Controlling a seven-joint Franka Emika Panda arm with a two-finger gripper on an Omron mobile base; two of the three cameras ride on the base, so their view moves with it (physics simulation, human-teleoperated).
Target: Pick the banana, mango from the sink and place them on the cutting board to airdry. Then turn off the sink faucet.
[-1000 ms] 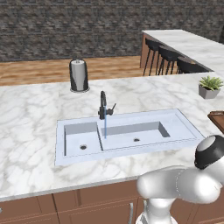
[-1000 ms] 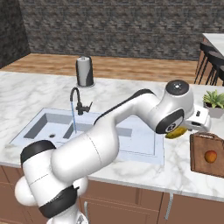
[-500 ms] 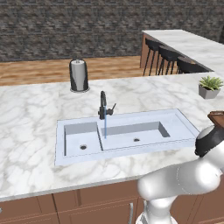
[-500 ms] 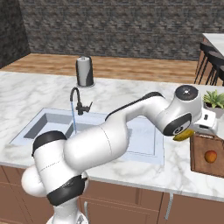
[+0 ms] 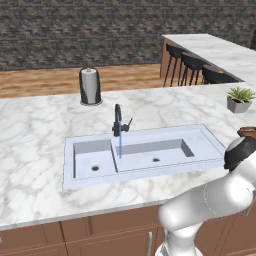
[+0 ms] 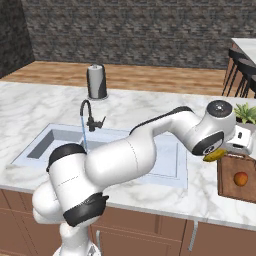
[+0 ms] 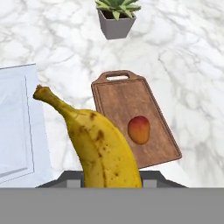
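The end effector is clamped on the banana, which rises from between its tips in the hand view, stem end pointing up and away, its yellow skin flecked with brown. In the right base view the banana's yellow end pokes out just under the hand, held above the counter near the left edge of the cutting board.

Just ahead of the end effector and a little to the right in the hand view lies the cutting board, flat on the marble with its handle slot at the far end. The mango rests on the board, near its middle, apart from the banana.

To the left of the held banana in the hand view is the pale edge of the sink. Beyond the board stands a potted plant in a grey pot.

Farther back along the arm, the sink faucet stands behind the basin with a thin blue stream running from it. Past it, a dark paper-towel holder sits on the counter.
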